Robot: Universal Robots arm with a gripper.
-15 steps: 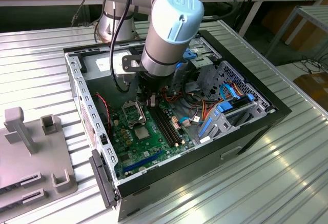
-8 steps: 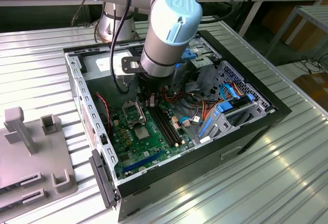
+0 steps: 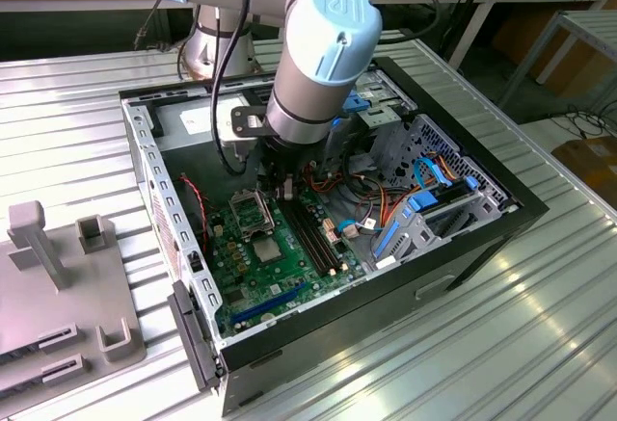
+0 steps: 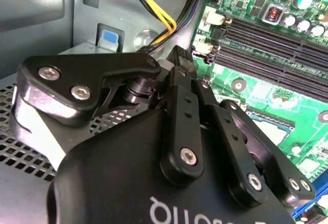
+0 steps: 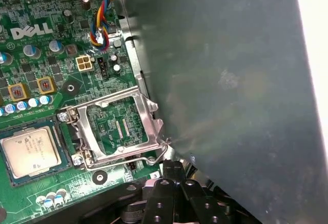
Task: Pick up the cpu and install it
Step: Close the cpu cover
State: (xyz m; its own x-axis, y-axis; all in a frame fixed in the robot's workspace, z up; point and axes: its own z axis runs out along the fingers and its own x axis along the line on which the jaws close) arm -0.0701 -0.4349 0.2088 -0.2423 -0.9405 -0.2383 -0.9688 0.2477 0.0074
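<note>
The cpu (image 5: pixel 28 149), a silvery square with a narrow green rim, lies flat in its dark socket on the green motherboard (image 5: pixel 46 55). In the exterior view the cpu (image 3: pixel 268 246) sits just in front of the socket's metal frame (image 3: pixel 252 212). That hinged metal frame (image 5: pixel 118 126) stands flipped open beside the cpu, with its wire lever (image 5: pixel 148 157) along one side. My gripper (image 5: pixel 173 166) is shut, its black fingertips close to the lever's end and apart from the cpu. From outside, the gripper (image 3: pixel 281 190) hangs low inside the case, to the right of the frame.
The open black computer case (image 3: pixel 463 248) lies on a ribbed metal table (image 3: pixel 540 344). A grey case wall (image 5: pixel 230 80) rises close beside the gripper. Memory slots (image 4: pixel 277 34), bundled cables (image 4: pixel 164 14) and blue drive brackets (image 3: pixel 415 214) crowd the case. Grey fixtures (image 3: pixel 58 267) stand at the exterior view's left.
</note>
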